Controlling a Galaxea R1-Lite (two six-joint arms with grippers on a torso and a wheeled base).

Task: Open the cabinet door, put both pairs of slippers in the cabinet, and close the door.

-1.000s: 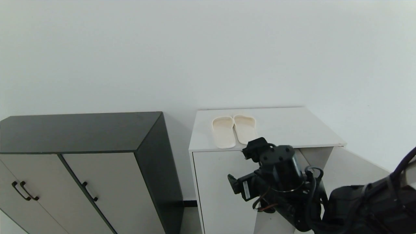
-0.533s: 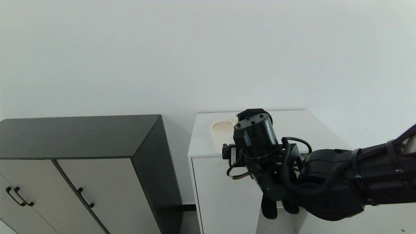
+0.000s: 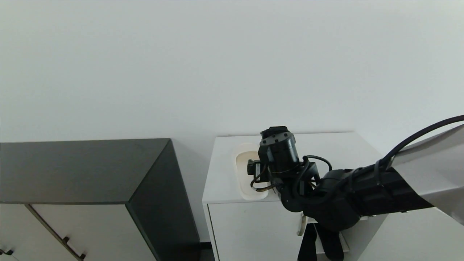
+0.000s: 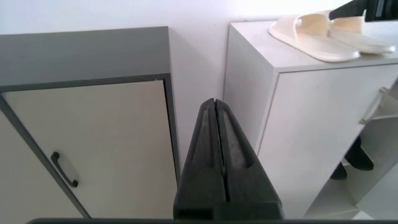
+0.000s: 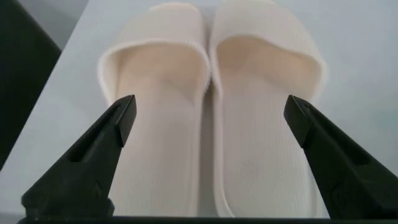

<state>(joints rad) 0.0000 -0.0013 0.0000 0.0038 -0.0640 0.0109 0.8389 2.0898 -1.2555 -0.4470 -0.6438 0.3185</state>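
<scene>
The right gripper (image 5: 210, 107), jaws spread wide, has advanced over the cream slippers (image 5: 168, 155), seemingly not touching them.

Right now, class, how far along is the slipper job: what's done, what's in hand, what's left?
Done: cabinet open, dark slippers inside. In hand: right pincer open, straddling the cream slippers on top, not gripping. Left: stow them, close up.
</scene>
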